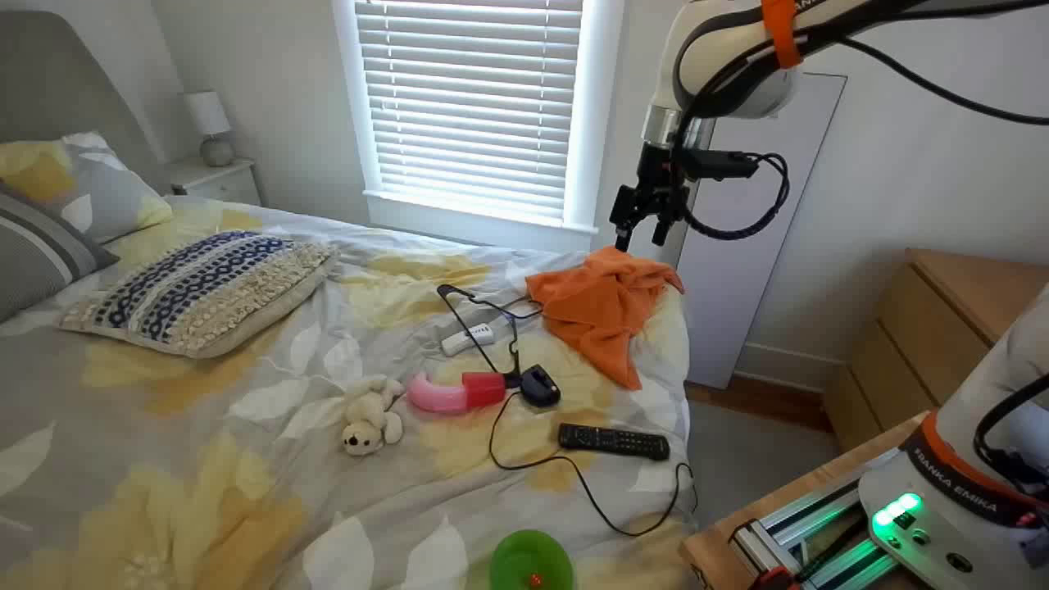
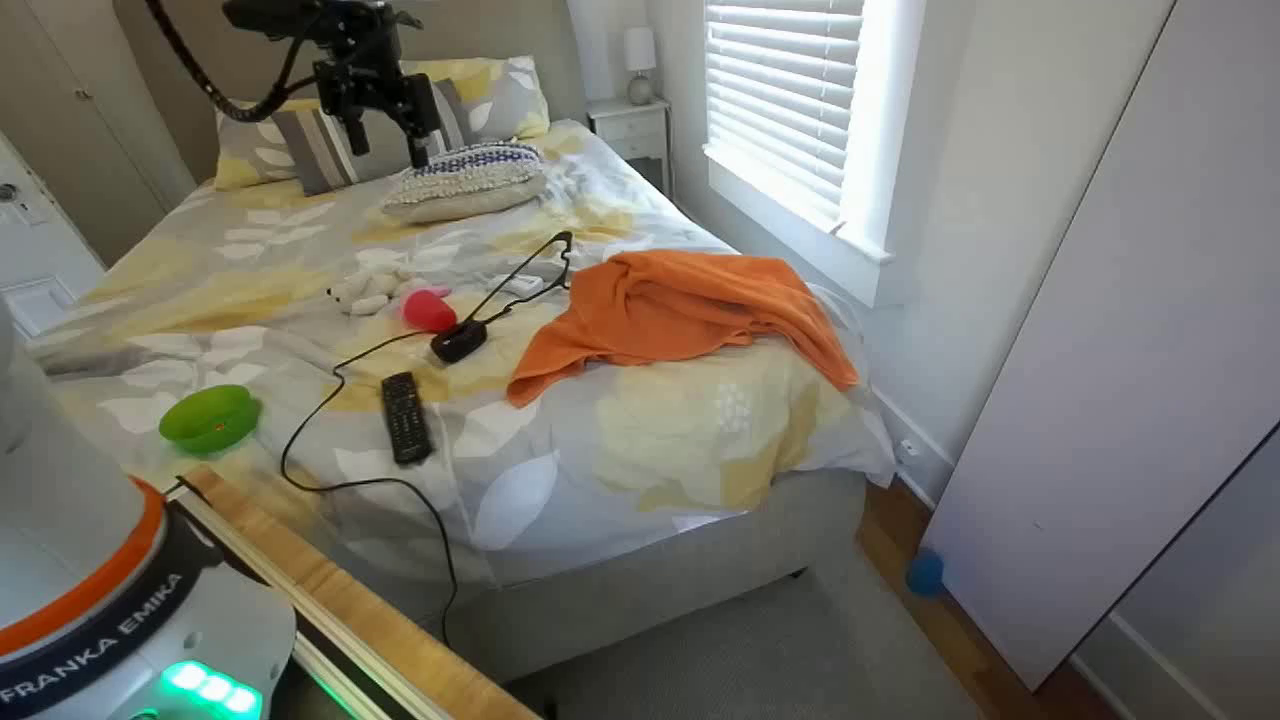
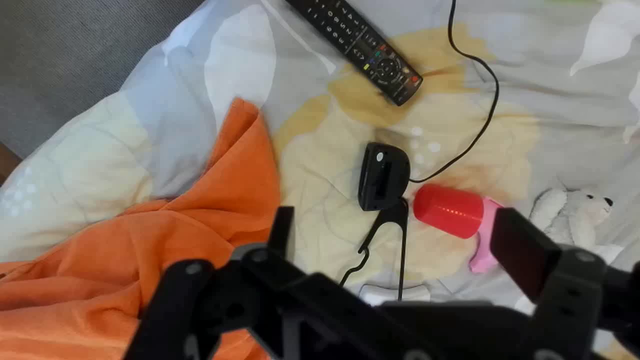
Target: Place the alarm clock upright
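Fingers [image 3: 524, 252] wide apart, beyond them a rounded black alarm clock [image 3: 384, 177].

I have the robot's gripper [image 1: 642, 238] up in the air, with its two fingers [image 3: 522, 250] pointing down and spread wide apart. The wrist [image 1: 662, 127] sits right above the fingers. Higher up, the arm [image 1: 721, 41] bends and reaches off to one side. The base [image 1: 975, 520], with green lights [image 1: 897, 510] glowing, stands well apart from the fingers.

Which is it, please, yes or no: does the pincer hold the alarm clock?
No, the pincer hangs open while the alarm clock lies on the bed.
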You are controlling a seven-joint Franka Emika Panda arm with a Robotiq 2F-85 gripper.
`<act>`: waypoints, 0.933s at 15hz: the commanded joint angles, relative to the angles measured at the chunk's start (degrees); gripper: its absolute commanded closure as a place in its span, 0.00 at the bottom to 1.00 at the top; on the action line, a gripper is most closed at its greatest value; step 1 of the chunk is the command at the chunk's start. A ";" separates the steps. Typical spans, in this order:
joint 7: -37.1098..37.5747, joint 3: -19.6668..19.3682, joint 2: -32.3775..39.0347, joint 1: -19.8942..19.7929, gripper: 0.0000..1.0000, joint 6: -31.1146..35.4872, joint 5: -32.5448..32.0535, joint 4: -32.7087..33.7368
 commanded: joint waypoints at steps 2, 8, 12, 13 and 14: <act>0.00 0.12 0.01 -0.12 0.00 -0.11 0.01 0.08; 0.00 0.12 0.01 -0.12 0.00 -0.11 0.01 0.08; 10.55 2.54 5.99 0.18 0.00 -5.32 -4.33 6.57; 12.10 2.99 7.43 0.45 0.00 -5.97 -4.88 8.01; 16.28 3.93 10.40 0.87 0.00 -8.38 -6.21 11.15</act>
